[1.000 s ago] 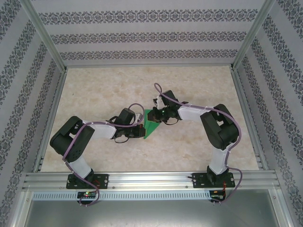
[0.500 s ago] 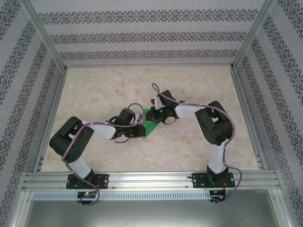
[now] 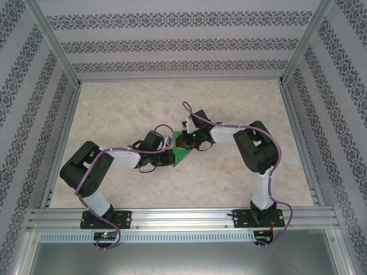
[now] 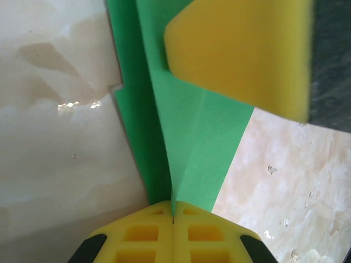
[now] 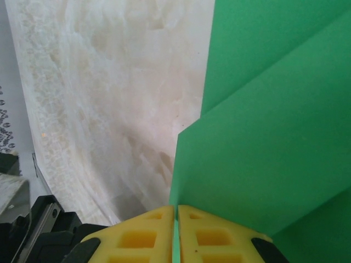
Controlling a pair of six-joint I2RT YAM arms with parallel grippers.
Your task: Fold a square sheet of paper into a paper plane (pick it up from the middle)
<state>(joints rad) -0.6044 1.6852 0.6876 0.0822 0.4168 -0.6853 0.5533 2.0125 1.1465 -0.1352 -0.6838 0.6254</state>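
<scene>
- Our left gripper [image 4: 173, 215] is closed tight on the folded green paper [image 4: 189, 148], and we see a crease running straight into its pads.
- The paper spans between both grippers, over the worktop [image 3: 126, 109].
- Our right gripper [image 5: 175, 218] pinches an edge of the same paper, which spreads ahead of it.

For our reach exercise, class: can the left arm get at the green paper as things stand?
Seemingly yes: the left claw is shut on the green paper at its crease, nothing between them.
</scene>
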